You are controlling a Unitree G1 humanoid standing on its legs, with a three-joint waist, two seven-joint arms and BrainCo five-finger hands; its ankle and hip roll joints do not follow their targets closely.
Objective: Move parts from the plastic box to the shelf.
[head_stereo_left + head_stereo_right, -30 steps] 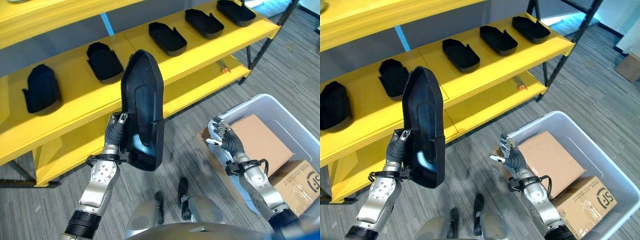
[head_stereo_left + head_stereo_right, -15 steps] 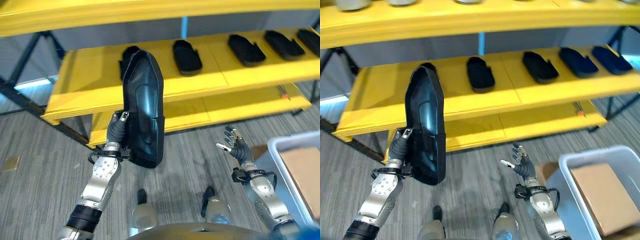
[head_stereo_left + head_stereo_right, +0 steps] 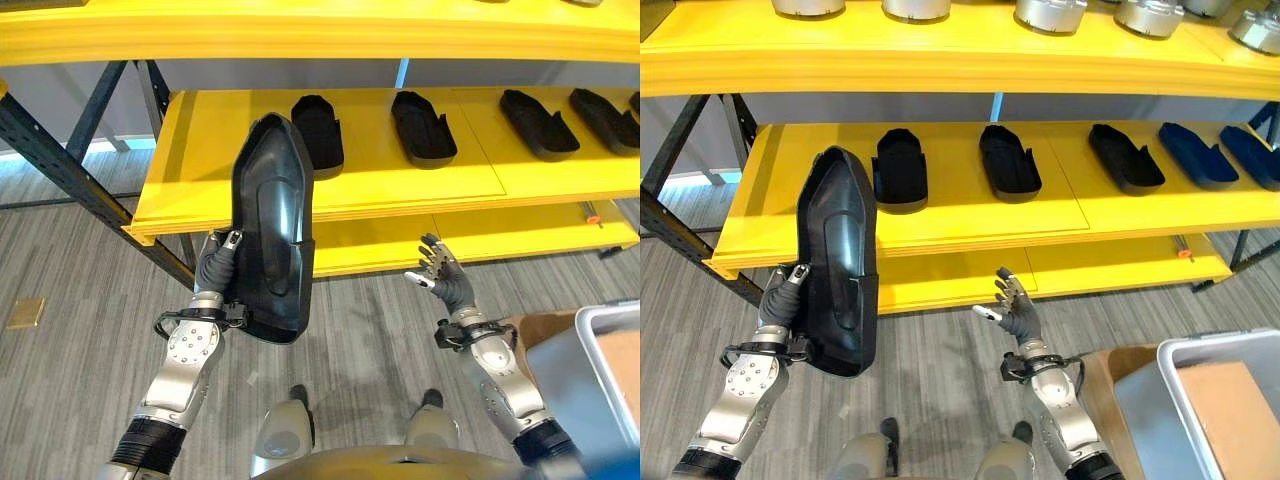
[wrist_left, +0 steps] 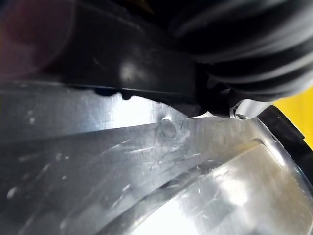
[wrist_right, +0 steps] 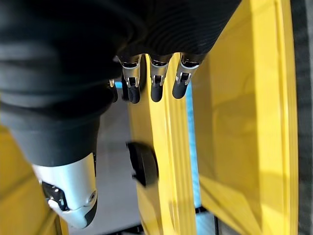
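Left hand [image 3: 213, 268] up in front of the yellow shelf [image 3: 210, 170], fingers wrapped behind a long black part [image 3: 271, 240], clamped on its lower half. Part held upright, pointed tip overlapping the shelf's board near its back edge, hollow face toward the camera. Just past that tip, bare yellow board out to the shelf's left corner and the dark upright post [image 3: 70, 140] beside it. To the right of the tip, a row of matching black parts [image 3: 423, 126] lying flat on the same board, spaced apart, running on toward the far end. Right hand [image 3: 1015, 315] raised and empty, fingers spread and relaxed, well clear of the held part, grey floor [image 3: 80, 330] beneath both. Down beside the right forearm, corner of the plastic box [image 3: 1200, 400], a cardboard carton [image 3: 1240, 400] inside.
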